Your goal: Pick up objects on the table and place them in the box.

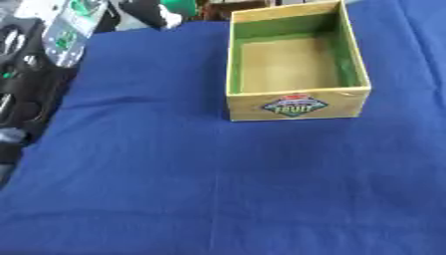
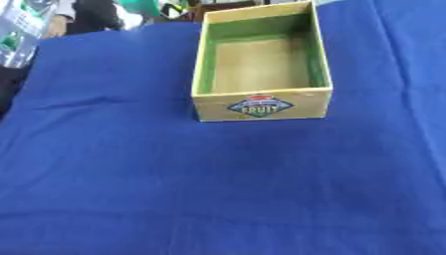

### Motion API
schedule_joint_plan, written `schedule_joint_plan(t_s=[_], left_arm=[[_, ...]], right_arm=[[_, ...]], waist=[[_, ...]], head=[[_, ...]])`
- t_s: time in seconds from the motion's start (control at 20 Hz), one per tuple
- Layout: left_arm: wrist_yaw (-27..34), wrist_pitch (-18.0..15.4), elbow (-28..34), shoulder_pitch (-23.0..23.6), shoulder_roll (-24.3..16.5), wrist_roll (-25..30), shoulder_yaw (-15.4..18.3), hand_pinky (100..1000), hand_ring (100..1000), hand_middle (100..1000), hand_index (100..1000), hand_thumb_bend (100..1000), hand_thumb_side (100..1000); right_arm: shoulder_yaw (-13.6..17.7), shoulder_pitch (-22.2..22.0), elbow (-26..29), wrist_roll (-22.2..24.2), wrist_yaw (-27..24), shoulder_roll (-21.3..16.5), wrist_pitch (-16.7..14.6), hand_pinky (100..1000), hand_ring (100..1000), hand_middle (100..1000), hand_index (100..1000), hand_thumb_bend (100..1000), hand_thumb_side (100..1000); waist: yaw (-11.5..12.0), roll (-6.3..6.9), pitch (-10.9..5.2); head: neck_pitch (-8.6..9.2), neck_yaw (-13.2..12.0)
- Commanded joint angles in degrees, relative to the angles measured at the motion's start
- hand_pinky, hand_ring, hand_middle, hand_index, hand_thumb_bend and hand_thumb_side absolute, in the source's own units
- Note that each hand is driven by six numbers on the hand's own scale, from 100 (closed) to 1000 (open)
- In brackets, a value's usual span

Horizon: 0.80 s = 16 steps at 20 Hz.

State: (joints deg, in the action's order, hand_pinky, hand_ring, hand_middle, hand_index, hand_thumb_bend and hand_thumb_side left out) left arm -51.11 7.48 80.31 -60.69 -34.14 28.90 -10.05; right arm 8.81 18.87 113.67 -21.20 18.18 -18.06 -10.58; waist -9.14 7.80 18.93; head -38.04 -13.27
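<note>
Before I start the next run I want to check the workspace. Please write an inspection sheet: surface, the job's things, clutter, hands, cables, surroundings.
Surface: blue cloth covers the table, with a few shallow creases.
Job's things: one wooden box with a green inner rim and a label reading FRUIT on its near wall; it stands upright on the far part of the cloth, and its inside shows only the bare bottom. No objects to pick up are seen on the cloth.
Clutter: nothing seen on the cloth.
Hands: one gripper seen at the top left of both views.
Cables: nothing clearly seen.
Surroundings: dark equipment off the cloth's left edge; mixed things, too blurred to identify, beyond the far edge.
</note>
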Motion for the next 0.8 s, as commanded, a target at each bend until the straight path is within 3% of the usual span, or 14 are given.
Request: schedule_joint_plan(t_s=[0.05, 0.45, 0.8], left_arm=[[-3.4, -1.0, -2.4, -3.6, 5.0, -2.6, 0.4, 100, 368, 311, 256, 100, 282], [-16.0, -3.6, -11.2, -8.3, 16.6, -12.9, -0.3, 100, 383, 327, 255, 100, 289], [-27.2, -6.1, -17.5, -6.9, 20.8, -17.4, -1.1, 100, 386, 332, 258, 100, 282]], right_arm=[[-0.2, 1.1, 0.9, 0.3, -0.6, -0.8, -0.4, 757, 818, 696, 780, 100, 916], [-1.2, 2.9, 0.9, 1.2, -1.7, 0.4, -1.0, 758, 821, 696, 781, 100, 913], [-1.5, 4.0, 0.9, 1.9, -2.2, 0.9, -1.2, 759, 823, 695, 781, 100, 910]], waist=[[-0.5, -0.4, -1.1], [-3.7, -0.36, 0.62], [-5.9, 0.33, 1.78]], head=[[0.09, -0.6], [1.35, -2.9], [2.55, -4.0]])
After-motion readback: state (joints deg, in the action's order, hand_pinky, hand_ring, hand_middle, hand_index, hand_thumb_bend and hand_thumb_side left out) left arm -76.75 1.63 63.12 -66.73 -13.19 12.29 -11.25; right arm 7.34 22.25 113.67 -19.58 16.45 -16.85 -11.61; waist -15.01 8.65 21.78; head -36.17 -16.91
